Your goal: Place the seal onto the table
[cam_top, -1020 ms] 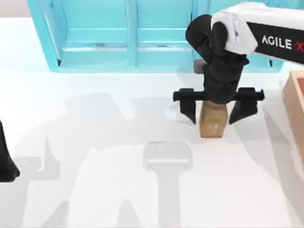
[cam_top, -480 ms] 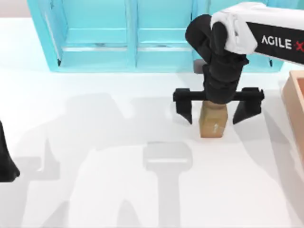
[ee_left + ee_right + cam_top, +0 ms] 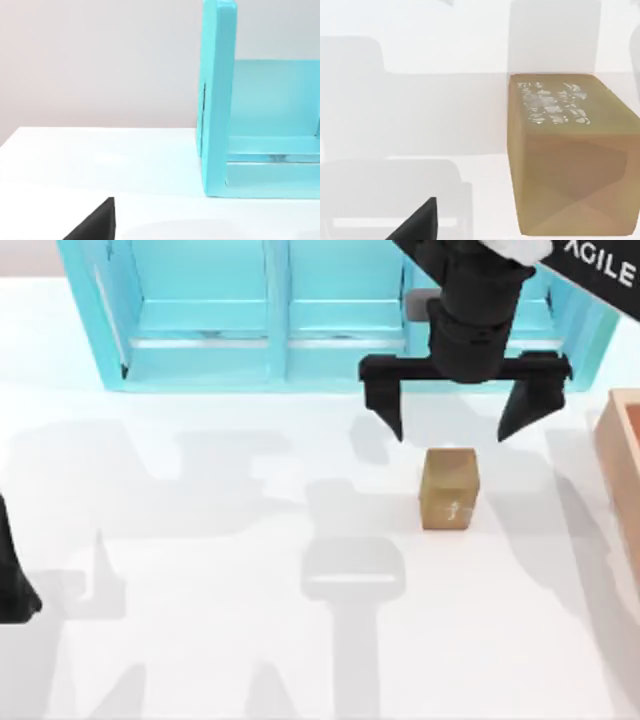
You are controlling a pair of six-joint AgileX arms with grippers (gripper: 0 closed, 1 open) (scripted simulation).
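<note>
Since a second ago my right gripper (image 3: 456,423) has pulled back toward the blue shelf unit (image 3: 210,330), jaws spread wide and holding nothing. I see the seal (image 3: 449,489) standing free on the table (image 3: 200,570), just in front of its fingertips. My left arm (image 3: 12,570) sits parked at the table's left edge.

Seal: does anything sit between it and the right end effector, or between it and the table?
Nothing visible does. The seal stands on the table, apart from everything else. The right end effector hangs open just shelf-side of it, with bare table between. The left end effector is parked at the left edge.
</note>
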